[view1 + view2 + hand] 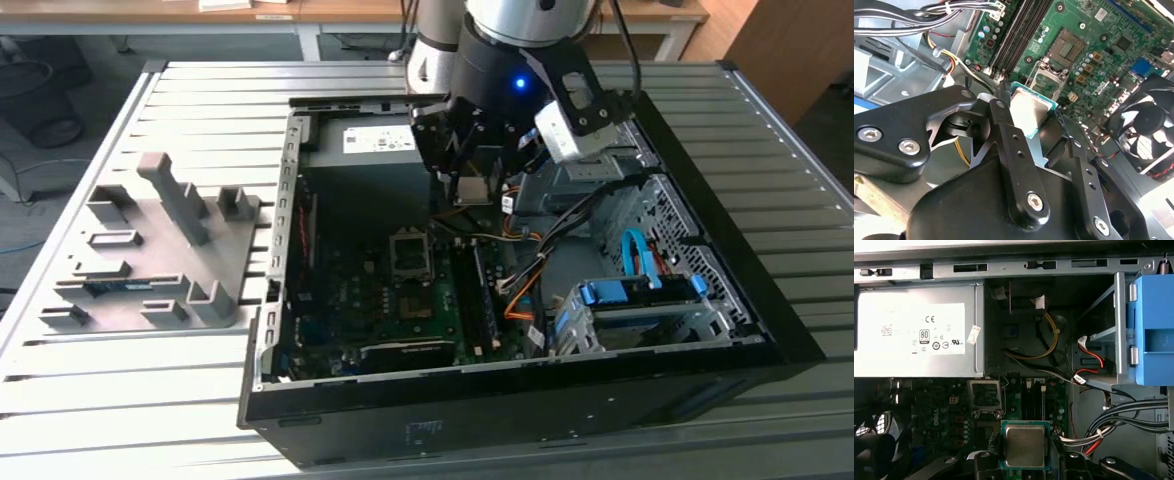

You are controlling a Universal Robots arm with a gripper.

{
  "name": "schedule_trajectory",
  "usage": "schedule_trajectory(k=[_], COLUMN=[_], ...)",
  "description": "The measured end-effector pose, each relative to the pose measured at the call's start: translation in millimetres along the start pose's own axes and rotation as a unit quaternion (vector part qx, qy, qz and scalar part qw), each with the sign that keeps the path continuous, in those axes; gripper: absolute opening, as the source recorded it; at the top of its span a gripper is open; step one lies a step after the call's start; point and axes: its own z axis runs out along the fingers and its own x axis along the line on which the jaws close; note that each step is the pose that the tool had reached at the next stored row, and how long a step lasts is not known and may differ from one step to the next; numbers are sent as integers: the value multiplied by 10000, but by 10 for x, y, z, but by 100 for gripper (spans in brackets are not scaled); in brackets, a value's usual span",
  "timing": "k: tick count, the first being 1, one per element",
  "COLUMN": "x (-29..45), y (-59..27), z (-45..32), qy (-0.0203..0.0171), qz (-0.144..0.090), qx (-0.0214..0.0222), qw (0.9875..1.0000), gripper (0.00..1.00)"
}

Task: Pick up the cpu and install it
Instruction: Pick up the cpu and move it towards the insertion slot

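The black metal gripper (471, 188), upper middle of the exterior view above the open black computer case (534, 405), pinches the small flat silver-grey square cpu (1025, 446) tight by its edges, and a crooked drop onto the empty square socket (985, 394) might hurt it.

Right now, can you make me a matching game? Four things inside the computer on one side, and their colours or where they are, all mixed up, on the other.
Things:
1. cpu
2. power-supply box
3. drive holder
4. fan

Clues:
A. blue
B. black and round
C. held in the gripper, above the board
D. grey with a white label

Pairs: 1-C, 2-D, 3-A, 4-B
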Motion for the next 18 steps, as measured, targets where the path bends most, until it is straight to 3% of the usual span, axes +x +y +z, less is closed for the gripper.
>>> schedule_trajectory(k=[8,14,18], x=[-1,197,203], y=[-3,-4,-4], z=[145,219,223], qy=[0,-1,0], qz=[3,3,2], qx=[0,2,6], qw=[10000,10000,10000], gripper=[47,47,47])
